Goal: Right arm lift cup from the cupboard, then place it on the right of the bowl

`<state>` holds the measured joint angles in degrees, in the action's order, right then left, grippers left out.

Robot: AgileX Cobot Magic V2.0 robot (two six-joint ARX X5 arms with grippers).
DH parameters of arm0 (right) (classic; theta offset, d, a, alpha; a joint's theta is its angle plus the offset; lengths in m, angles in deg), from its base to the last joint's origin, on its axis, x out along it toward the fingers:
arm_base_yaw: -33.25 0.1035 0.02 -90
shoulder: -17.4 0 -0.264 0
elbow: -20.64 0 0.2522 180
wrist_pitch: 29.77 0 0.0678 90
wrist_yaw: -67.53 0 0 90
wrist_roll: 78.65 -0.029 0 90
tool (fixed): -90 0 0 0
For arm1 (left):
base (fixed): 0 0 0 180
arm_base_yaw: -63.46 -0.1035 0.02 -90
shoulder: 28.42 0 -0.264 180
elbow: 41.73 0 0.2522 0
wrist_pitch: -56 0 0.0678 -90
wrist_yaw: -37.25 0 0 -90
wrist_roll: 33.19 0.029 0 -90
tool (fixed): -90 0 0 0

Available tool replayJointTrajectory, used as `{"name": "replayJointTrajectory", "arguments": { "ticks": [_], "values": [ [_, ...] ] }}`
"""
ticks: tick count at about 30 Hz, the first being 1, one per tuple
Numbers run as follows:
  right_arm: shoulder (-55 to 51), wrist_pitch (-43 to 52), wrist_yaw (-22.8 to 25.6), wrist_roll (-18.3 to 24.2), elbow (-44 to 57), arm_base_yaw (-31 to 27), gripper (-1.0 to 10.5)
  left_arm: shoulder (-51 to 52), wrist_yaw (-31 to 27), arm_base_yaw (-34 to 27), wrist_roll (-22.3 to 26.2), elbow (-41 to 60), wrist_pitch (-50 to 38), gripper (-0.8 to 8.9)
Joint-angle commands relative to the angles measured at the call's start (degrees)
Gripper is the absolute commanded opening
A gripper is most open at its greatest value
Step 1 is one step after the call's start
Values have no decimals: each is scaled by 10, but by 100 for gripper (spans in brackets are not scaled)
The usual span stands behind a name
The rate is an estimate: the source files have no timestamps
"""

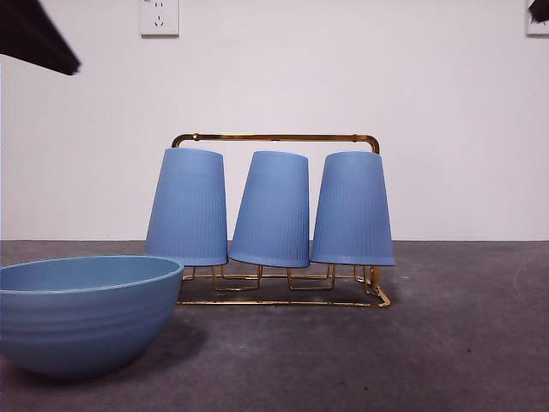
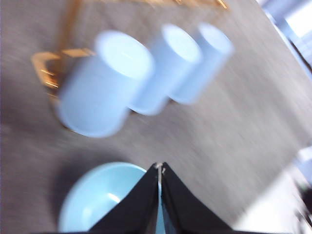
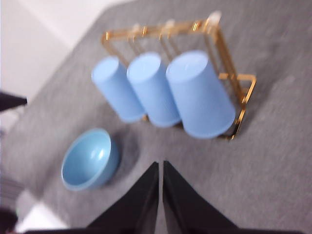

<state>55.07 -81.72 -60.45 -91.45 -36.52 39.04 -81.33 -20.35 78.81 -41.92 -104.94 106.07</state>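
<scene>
Three blue ribbed cups hang upside down on the gold wire cupboard (image 1: 274, 137): left cup (image 1: 187, 206), middle cup (image 1: 273, 209), right cup (image 1: 352, 209). The wide blue bowl (image 1: 81, 313) sits on the table at the front left, in front of the rack. The right wrist view shows the cups (image 3: 200, 95), the rack (image 3: 234, 78) and the bowl (image 3: 90, 160) from high above; my right gripper (image 3: 160, 168) is shut and empty, well above the table. My left gripper (image 2: 159, 170) is shut and empty, above the bowl (image 2: 100, 200). Both arms show only as dark tips at the front view's top corners.
The dark grey table (image 1: 463, 343) stretches to the right of the bowl and rack. A white wall with a socket (image 1: 159, 17) stands behind. The table's edge shows in the right wrist view (image 3: 29, 214).
</scene>
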Motion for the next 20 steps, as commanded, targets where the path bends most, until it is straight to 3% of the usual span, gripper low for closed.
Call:
{"name": "replayJointTrajectory", "arguments": {
  "ticks": [1, 6, 13, 17, 20],
  "values": [
    [31, -23, -1, 79, -23, 19, 13, -32, 41, 15, 65, -26, 23, 9],
    [61, -35, 25, 131, -32, 49, 14, -59, 51, 29, 146, -31, 21, 9],
    [64, -35, 25, 132, -32, 57, 15, -62, 50, 30, 156, -31, 14, 76],
    [64, -35, 25, 132, -32, 57, 21, -62, 51, 30, 156, -31, 14, 212],
    [64, -35, 25, 132, -32, 57, 177, -62, 51, 30, 154, -31, 14, 388]
  ]
}}
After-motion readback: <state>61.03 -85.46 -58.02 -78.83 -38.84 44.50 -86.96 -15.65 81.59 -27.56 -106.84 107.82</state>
